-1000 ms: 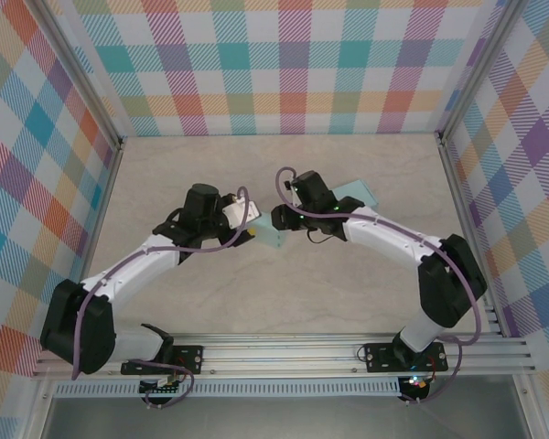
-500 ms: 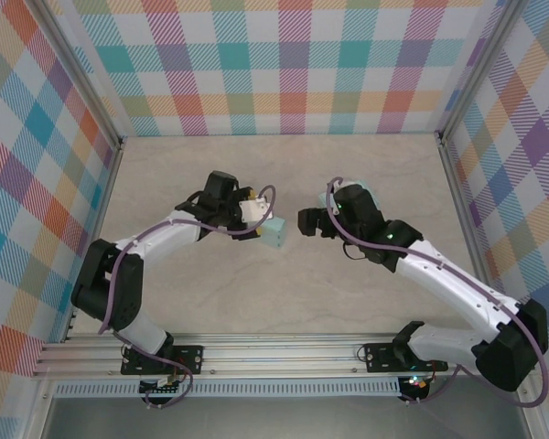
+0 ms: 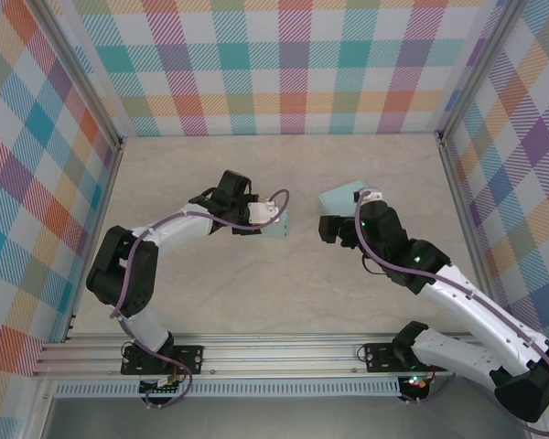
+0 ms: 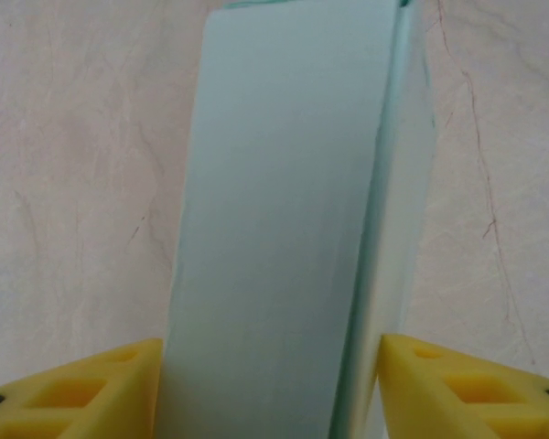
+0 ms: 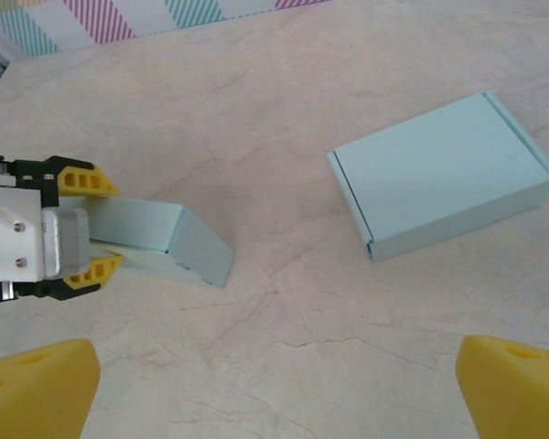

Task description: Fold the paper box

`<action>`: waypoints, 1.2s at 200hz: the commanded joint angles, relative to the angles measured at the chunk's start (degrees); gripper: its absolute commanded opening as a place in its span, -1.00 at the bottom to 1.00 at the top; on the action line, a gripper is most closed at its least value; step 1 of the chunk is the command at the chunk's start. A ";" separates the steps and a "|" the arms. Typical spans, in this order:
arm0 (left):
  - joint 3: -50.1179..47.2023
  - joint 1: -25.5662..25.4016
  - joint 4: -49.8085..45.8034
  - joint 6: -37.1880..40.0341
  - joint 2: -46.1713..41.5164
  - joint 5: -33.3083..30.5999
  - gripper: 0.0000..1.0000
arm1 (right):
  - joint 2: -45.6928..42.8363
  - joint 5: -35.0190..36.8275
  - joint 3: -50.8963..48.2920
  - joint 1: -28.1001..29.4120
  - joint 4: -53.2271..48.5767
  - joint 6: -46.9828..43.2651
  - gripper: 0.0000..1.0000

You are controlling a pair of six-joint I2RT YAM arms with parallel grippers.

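Paper box, pale blue, sits near the middle of the table, a little to the left. My left gripper has it clamped, one yellow finger pressed to each side. My right gripper hangs over the table with its fingers spread wide and nothing between them. A closed box lies flat to the right, slightly farther back, apart from both grippers.

Setting: robot test cell, lab.
Evidence: plaid screen walls around marbled tabletop; aluminium rail at tabletop's near edge.
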 commanded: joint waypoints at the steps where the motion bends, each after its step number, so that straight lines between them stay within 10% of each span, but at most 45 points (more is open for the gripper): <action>1: -0.07 -1.60 1.63 -0.84 0.35 -4.98 0.04 | -0.79 2.40 -0.66 -0.37 -0.35 0.97 0.99; 84: -8.20 -5.47 26.59 2.48 4.92 -19.94 -0.05 | -2.66 3.18 -2.37 -0.46 -0.06 1.77 0.99; 123: -8.78 -6.97 31.04 1.67 8.21 -21.90 0.48 | -3.65 3.13 -2.60 -0.46 -1.00 1.80 0.99; 141: -8.67 -7.37 26.67 -0.97 5.65 -18.18 1.00 | -4.43 3.38 -2.60 -0.46 -1.57 1.70 0.99; 202: -11.10 -9.22 15.85 -10.03 -10.06 -13.48 0.99 | -5.30 4.76 -4.07 -0.72 -1.73 1.44 0.99; 240: -19.18 -9.22 22.70 -21.94 -24.60 -21.97 1.00 | -2.95 7.93 -5.15 -2.14 0.45 0.90 1.00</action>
